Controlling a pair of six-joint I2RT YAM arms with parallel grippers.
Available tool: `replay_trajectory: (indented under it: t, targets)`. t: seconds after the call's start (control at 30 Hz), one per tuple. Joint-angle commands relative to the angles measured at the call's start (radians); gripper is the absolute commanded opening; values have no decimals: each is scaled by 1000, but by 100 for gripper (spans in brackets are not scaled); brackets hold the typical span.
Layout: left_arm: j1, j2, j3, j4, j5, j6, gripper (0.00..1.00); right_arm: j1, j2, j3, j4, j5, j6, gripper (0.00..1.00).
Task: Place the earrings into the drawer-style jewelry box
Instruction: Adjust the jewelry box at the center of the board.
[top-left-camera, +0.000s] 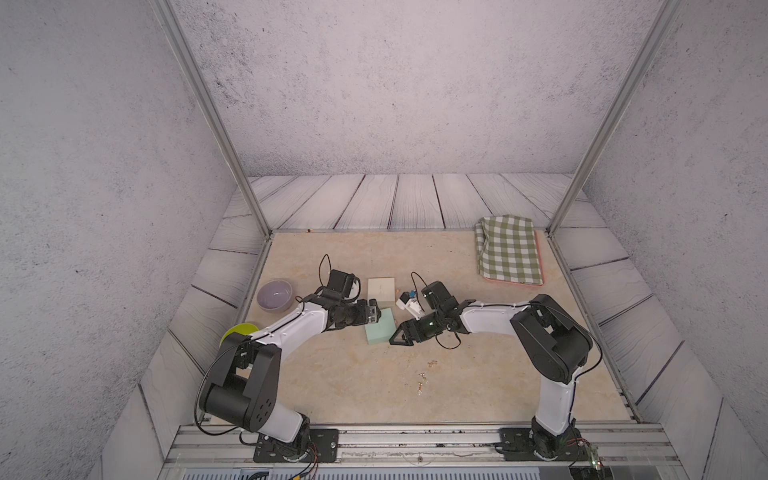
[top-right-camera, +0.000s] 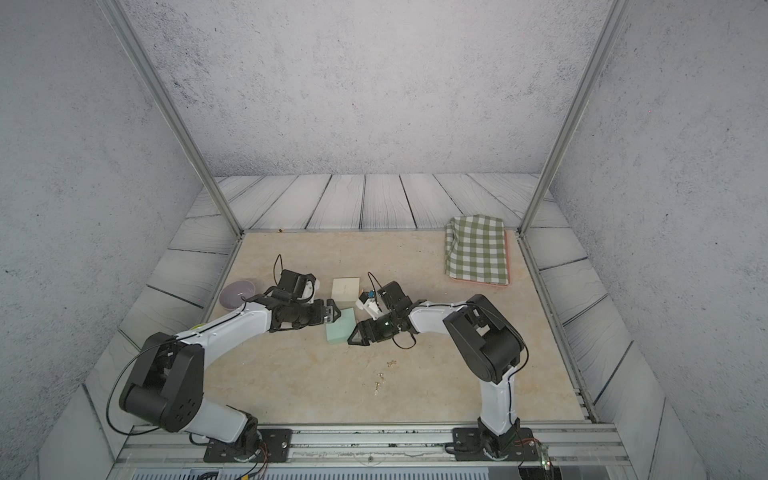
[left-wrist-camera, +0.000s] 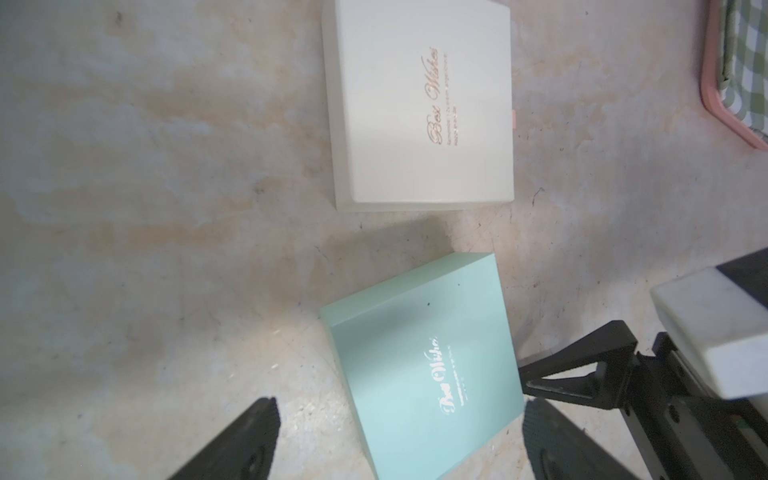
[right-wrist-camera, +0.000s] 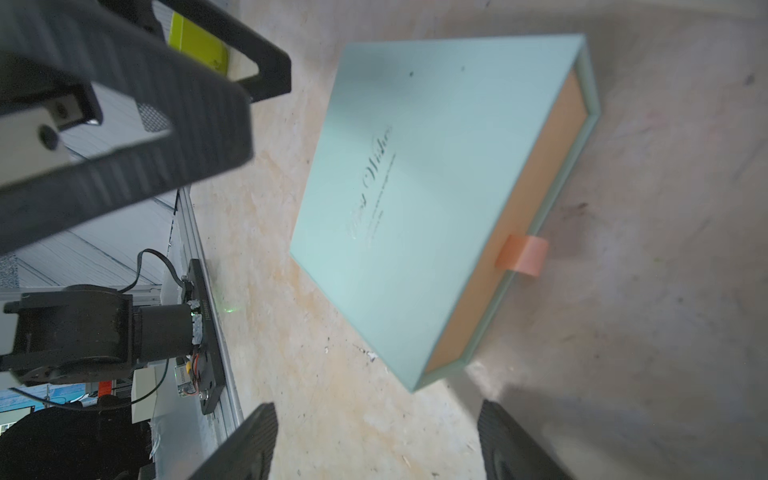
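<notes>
- Beige marbled tabletop (top-left-camera: 332, 395), walled in by grey textured panels, lies under everything we see.
- We find the earrings (top-left-camera: 422, 376) (top-right-camera: 380, 376) loose on the bare tabletop in both top views. They are three tiny gold bits in a ragged line, on the near side toward the arm bases and closer to the right arm.
- They lie well apart from the cream box (top-left-camera: 380, 289) (top-right-camera: 345, 288) (left-wrist-camera: 419, 108), which rests flat farther back at mid-table. Its lid carries gold lettering, and we see no tray sticking out of it.
- Just in front of the cream box, apart from it and turned at an angle, we see the mint box (top-left-camera: 380, 329) (left-wrist-camera: 424, 365) (right-wrist-camera: 415, 199). The right wrist view shows its tan drawer end flush with the sleeve and a pink tab (right-wrist-camera: 523, 254) poking out.
- Our left gripper (top-left-camera: 376, 313) (left-wrist-camera: 401, 409) hangs at the mint box's far left corner with its jaws spread wide, clamping nothing. Whether it touches the box we cannot tell.
- Our right gripper (top-left-camera: 395, 337) (right-wrist-camera: 378, 411) sits low at the mint box's right side, facing the tab end, with its jaws apart and empty.
- Farther out we note a lilac bowl (top-left-camera: 274, 294) by the left arm and a lime disc (top-left-camera: 239, 330) half hidden behind that arm. A green checked cloth (top-left-camera: 509, 249) lies at the far right corner.
</notes>
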Motion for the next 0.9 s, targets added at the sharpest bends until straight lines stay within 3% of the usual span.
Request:
replay_trajectory:
  t: [0.0, 0.4, 0.7, 0.87]
  targets:
    - [5, 35, 42, -58, 12, 49, 95, 9, 16, 24, 27, 16, -26, 78]
    - [5, 94, 111, -136, 40, 111, 96, 63, 59, 65, 43, 67, -47, 72]
    - [10, 118, 115, -127, 61, 103, 96, 127, -23, 6, 62, 97, -39, 69]
    - [23, 129, 117, -130, 51, 117, 96, 127, -219, -105, -61, 384, -240, 68]
